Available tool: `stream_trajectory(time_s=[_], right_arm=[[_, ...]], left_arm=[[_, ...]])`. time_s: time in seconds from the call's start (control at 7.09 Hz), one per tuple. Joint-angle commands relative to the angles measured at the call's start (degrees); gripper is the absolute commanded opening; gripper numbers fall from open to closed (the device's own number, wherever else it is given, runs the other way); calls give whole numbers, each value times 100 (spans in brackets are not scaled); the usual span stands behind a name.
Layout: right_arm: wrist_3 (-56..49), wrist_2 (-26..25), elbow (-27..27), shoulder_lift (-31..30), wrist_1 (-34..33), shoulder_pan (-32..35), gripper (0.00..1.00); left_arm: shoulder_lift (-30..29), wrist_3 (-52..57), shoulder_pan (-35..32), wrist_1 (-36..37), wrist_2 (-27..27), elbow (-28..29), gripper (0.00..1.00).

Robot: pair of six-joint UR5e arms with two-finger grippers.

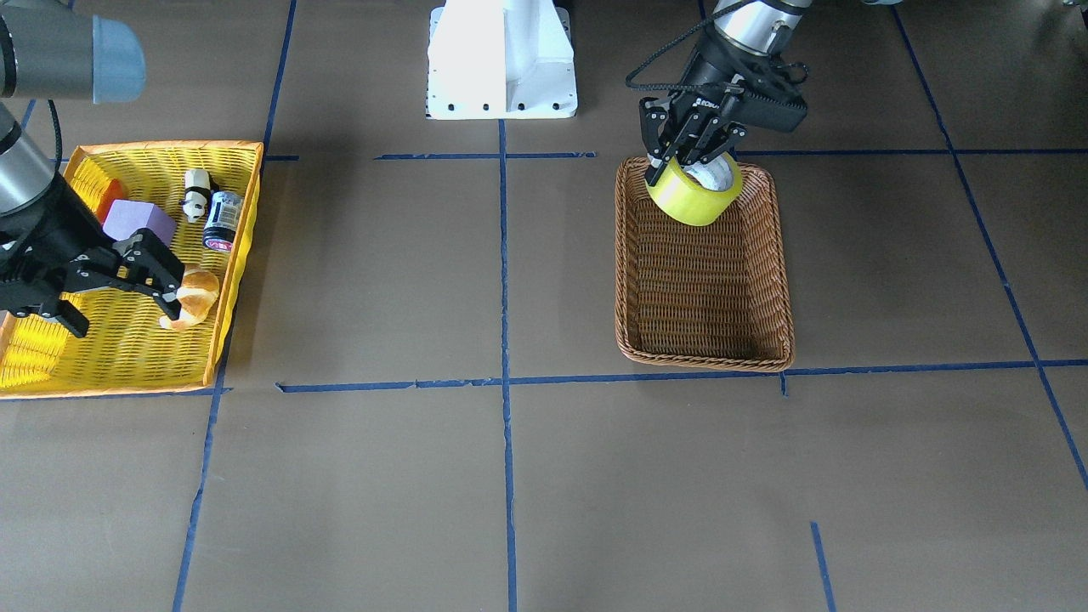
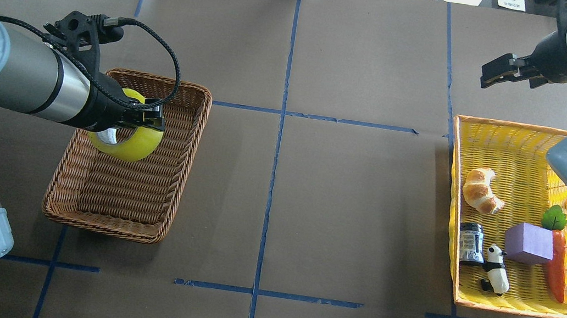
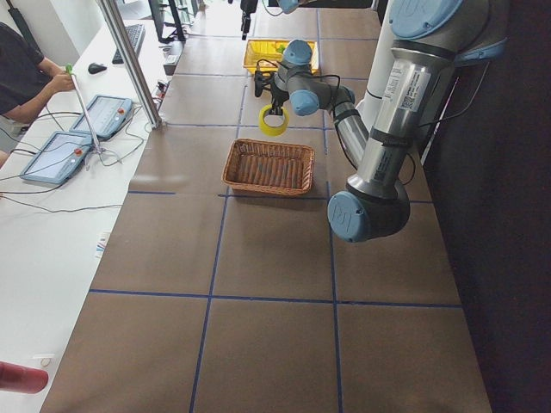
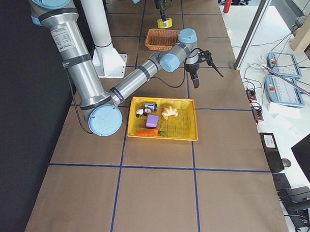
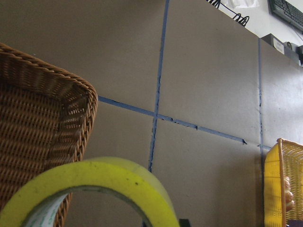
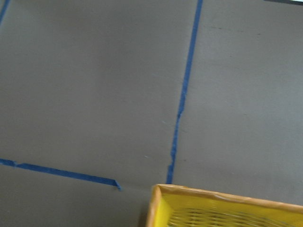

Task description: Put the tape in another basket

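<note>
Left hand [image 1: 680, 166] grasping packing tape roll [image 1: 693, 202] by rim; roll hangs tilted beneath it (above wicker basket [image 1: 705, 361]). Right hand [image 1: 127, 308] released.

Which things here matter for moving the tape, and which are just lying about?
In the job: tape, gripped by the left tool; wicker basket.
Just lying about: yellow basket, croissant, purple block, toy panda, can, carrot.
</note>
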Motion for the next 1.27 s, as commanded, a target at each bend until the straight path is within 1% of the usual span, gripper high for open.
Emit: stream_trajectory(time_s=[0.0, 0.14, 0.28, 0.56, 0.71, 0.99, 1.13], right_arm=[[-1508, 768, -400, -71, -657, 800, 100], [-2029, 1322, -690, -246, -614, 1153, 100], [-2382, 1467, -763, -396, -605, 1382, 100], [-2657, 1564, -764, -599, -605, 1586, 100], [-2667, 1582, -764, -608, -605, 1604, 100], [-2667, 1617, -764, -599, -605, 1622, 100], [-2667, 1626, -764, -599, -605, 1648, 100]], left_arm=[[-51, 250, 61, 330, -67, 425, 0], [-78, 241, 236, 260, -128, 794, 0], [-113, 241, 316, 138, -129, 1058, 0], [-191, 188, 378, -545, -120, 1909, 0], [-201, 197, 378, -592, -120, 2053, 0], [-183, 240, 378, -558, -128, 2116, 0], [-192, 241, 387, -523, -129, 2116, 9]])
